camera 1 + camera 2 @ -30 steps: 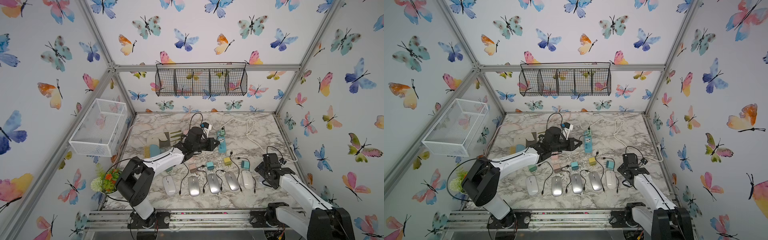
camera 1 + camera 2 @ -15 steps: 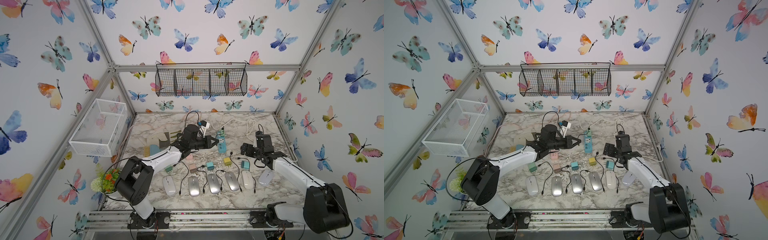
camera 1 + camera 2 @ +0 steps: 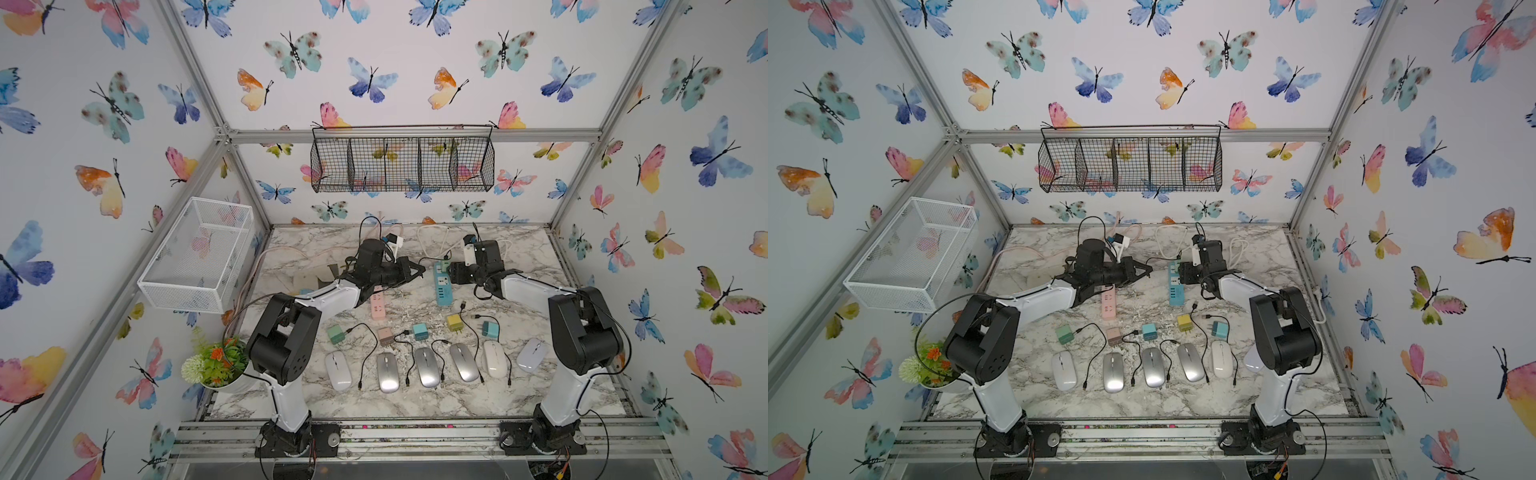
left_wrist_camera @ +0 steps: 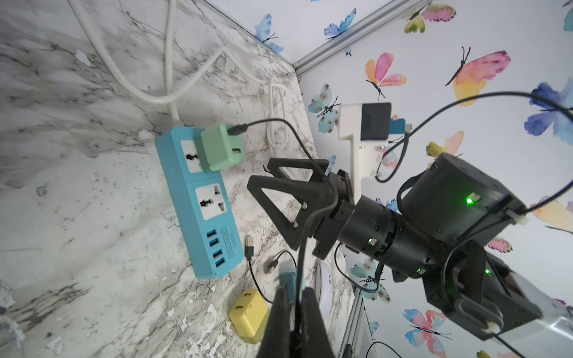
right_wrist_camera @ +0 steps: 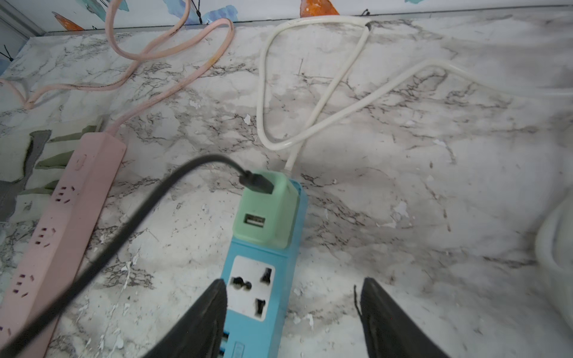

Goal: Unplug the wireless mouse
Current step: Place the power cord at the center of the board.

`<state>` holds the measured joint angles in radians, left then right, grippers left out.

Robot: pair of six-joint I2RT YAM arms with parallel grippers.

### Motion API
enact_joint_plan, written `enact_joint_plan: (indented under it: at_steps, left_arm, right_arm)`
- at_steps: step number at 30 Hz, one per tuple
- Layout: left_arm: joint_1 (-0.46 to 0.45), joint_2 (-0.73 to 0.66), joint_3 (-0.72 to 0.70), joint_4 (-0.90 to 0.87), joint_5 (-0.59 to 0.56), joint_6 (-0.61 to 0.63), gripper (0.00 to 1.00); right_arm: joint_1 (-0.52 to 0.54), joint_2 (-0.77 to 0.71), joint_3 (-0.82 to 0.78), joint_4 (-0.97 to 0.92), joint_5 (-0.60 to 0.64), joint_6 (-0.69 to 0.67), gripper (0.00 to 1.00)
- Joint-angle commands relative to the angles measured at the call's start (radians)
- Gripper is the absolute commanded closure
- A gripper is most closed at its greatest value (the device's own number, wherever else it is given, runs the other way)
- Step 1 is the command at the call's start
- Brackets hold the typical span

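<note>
Just below the middle of both top views, the blue power strip (image 3: pixel 442 291) lies on the marble table (image 3: pixel 519 257). The green charger (image 3: pixel 445 264) is plugged into its far socket. The black cable (image 5: pixel 136 220) is plugged into the back of that charger and arcs away to the left of the frame.

The left end effector (image 4: pixel 295 293) is clenched on this black cable, which passes between its fingers (image 4: pixel 280 307). In a top view it hangs just left of the blue strip (image 3: pixel 1144 268), above the pink power strip (image 3: pixel 377 305). Where the cable ends past the grip cannot be made out.

The right end effector (image 5: pixel 291 282) is released, its jaws spread with nothing between them but the strip. One finger (image 5: pixel 201 319) overlaps the strip's edge by the empty socket, and the other stands over bare table. It sits just short of the green charger without touching it (the left wrist view shows the gap plainly) (image 4: pixel 263 172).

In the lower centre of both top views, a row of six mice (image 3: pixel 426 368) lies with loose chargers (image 3: pixel 420 331) and slack leads behind it. A lavender mouse (image 3: pixel 532 353) rests at the right end of the row, beside the right arm.
</note>
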<state>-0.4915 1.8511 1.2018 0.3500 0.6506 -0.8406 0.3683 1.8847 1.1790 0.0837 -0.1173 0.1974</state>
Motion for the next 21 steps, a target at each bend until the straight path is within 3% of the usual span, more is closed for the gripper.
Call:
enact_joint_plan:
  at_steps: [1, 12, 18, 20, 21]
  left_arm:
    - [0.007, 0.029, 0.059, -0.016, 0.044, -0.002, 1.0]
    - [0.006, 0.052, 0.07, -0.023, 0.031, 0.006, 1.0]
    - [0.004, 0.054, 0.051, -0.024, 0.03, 0.014, 1.0]
    - [-0.003, 0.05, 0.037, -0.02, 0.032, 0.025, 0.94]
    - [-0.007, 0.047, 0.03, -0.023, 0.028, 0.039, 0.86]
  right_arm:
    - [0.016, 0.052, 0.063, 0.026, 0.02, -0.001, 0.31]
    - [0.02, 0.147, 0.16, 0.018, 0.037, 0.061, 0.47]
    - [0.02, 0.15, 0.157, 0.026, 0.021, 0.104, 0.64]
    - [0.021, 0.148, 0.15, 0.035, 0.014, 0.126, 0.69]
    - [0.02, 0.149, 0.147, 0.038, 0.007, 0.137, 0.7]
